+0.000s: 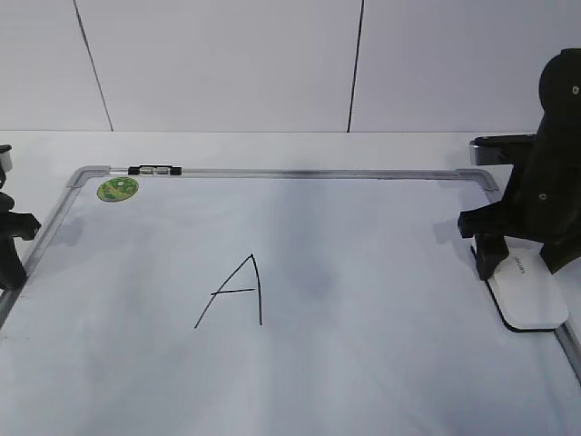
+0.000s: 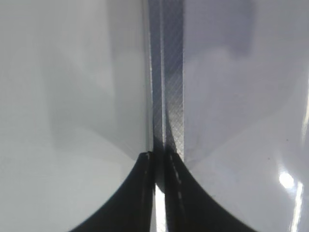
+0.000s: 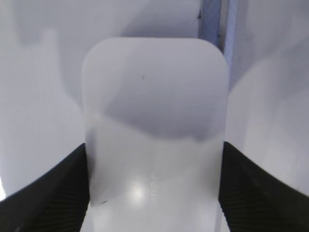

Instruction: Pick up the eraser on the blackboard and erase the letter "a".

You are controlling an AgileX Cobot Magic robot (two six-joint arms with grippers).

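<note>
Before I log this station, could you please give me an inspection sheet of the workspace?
Surface: white table under the board.
Job's things: board lying flat; eraser at its right edge; only a capital "A" shows, no lowercase "a".
Clutter: green sticker, clip on top frame.
Grippers: right gripper straddles the eraser, contact unclear; left gripper shut, over the frame.
Cables: nothing seen.
Surroundings: pale panelled wall.

- The right arm point(image 1: 545, 173) hides the far end of the eraser point(image 1: 529, 300).
- Grey print on top of the eraser is way too small to read.
- The board point(image 1: 363, 263) runs off the bottom edge.
- The green sticker point(image 1: 118, 189) is just a blur.
- The left gripper point(image 1: 11, 245) is cut off at the side.
</note>
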